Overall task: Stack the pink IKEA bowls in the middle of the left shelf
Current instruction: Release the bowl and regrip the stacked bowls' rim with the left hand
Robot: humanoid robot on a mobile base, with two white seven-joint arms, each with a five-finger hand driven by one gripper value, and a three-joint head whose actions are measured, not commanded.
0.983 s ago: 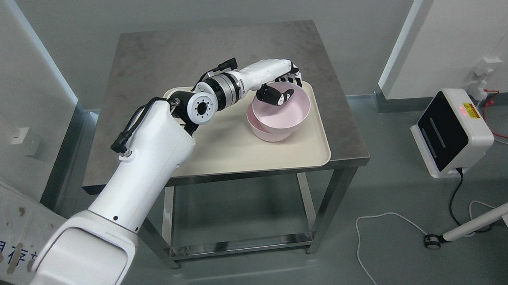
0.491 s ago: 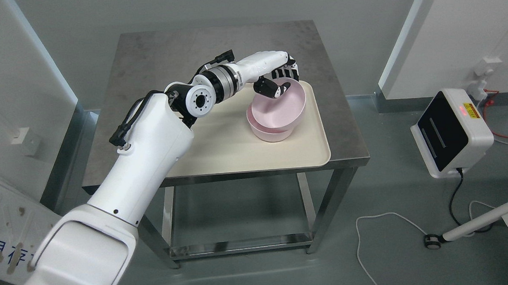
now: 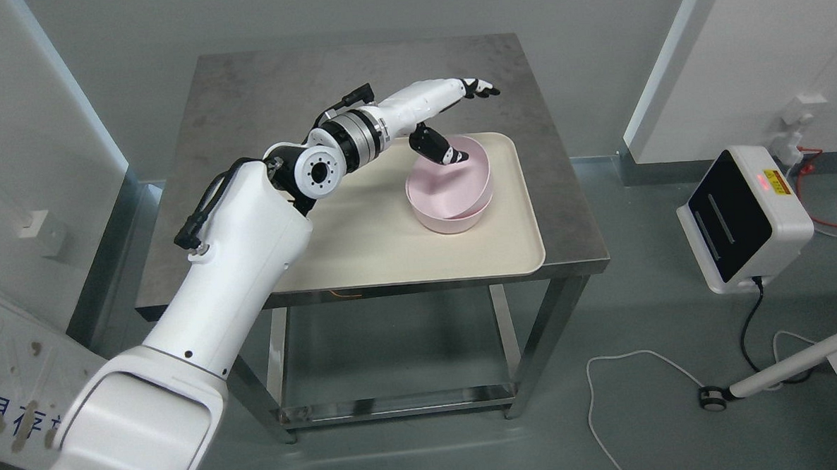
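Two pale pink bowls [image 3: 450, 191] sit nested, the upper one tilted, on the beige tray [image 3: 419, 252]. The left robot hand [image 3: 449, 117] hovers above them, fingers spread, holding nothing.

A: How was the light?

B: Bright and even, a cool white from overhead. The worktop [image 3: 257, 94] showed a dull sheen, no hard glare, and threw a soft shadow on the floor [image 3: 409, 348] beneath it.

A: Any blur?

B: The middle was sharp. The near part of the left arm [image 3: 151, 416] looked slightly soft (it sat very close to the lens), and straight wall edges leaned outward toward the corners.

A: Other light sources?

B: A small red lamp glowed on the white box [image 3: 742, 214] at right.
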